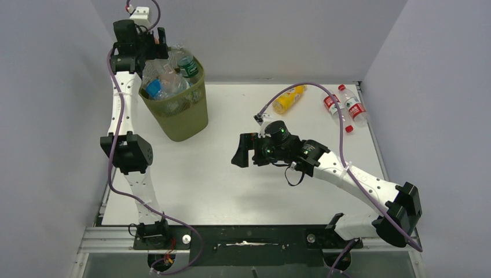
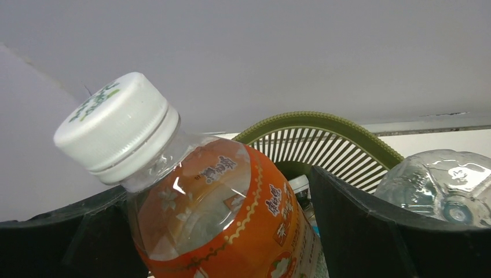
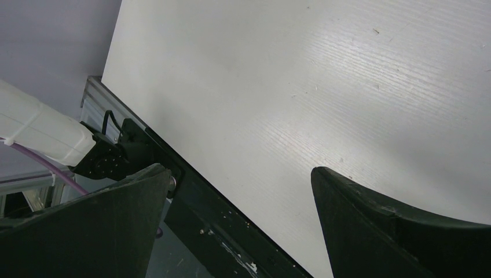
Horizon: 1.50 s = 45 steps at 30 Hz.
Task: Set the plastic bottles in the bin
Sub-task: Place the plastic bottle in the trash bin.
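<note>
Bin (image 1: 180, 116) stands at far left of counter (image 1: 231, 191), heaped with plastic bottles (image 1: 168, 84). Left jaws sit over its far-left rim, with an orange-labelled, white-capped bottle (image 2: 226, 226) tilted between them; cannot tell whether gripped or let go. Loose on the counter at far right: one yellow bottle (image 1: 289, 99) and two red-labelled bottles (image 1: 331, 106) side by side. Right jaws wide open, empty, above mid-counter

The bin (image 1: 179, 113) is olive green with slatted walls. The orange-labelled bottle (image 2: 226, 226) shows a flowery print and a white cap (image 2: 116, 124) marked green. The table (image 1: 231, 185) is white. There is a yellow bottle (image 1: 288, 99), and two clear bottles (image 1: 331, 106) wear red labels.
</note>
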Tool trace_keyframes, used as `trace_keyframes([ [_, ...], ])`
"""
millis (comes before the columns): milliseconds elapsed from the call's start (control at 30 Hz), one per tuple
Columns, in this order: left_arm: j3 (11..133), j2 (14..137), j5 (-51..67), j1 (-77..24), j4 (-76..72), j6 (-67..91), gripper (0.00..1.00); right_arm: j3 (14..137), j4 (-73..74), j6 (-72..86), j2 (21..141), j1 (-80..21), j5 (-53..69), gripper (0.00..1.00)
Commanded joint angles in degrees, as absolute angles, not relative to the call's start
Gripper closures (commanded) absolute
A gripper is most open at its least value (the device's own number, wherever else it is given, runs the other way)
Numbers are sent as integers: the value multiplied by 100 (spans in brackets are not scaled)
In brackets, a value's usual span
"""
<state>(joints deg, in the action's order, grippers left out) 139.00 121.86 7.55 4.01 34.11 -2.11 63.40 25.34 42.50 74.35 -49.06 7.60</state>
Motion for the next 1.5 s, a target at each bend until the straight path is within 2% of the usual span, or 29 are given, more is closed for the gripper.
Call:
trace_keyframes([
  [0,14023,12246,174,475,3709,-249,15,6426,2279,4246,7259,-4904,812,2],
  [167,13687,12045,-9,492,3384,-91,15,6476,2324,4228,7242,-4912,800,2],
  [333,13005,11676,660,527,2459,160,15,6510,2357,4223,7233,-4930,770,2],
  [567,14064,11982,1092,637,3284,286,14,6531,2408,4219,7225,-4947,743,2],
  [933,14313,11942,1240,756,3496,427,13,6532,2398,4210,7244,-4957,756,2],
  [1133,13623,11604,1391,859,2854,756,13,6479,2395,4210,7216,-4957,745,2],
  [1467,13564,11163,1900,877,2811,1507,13,6642,2579,4109,7199,-4849,636,2],
])
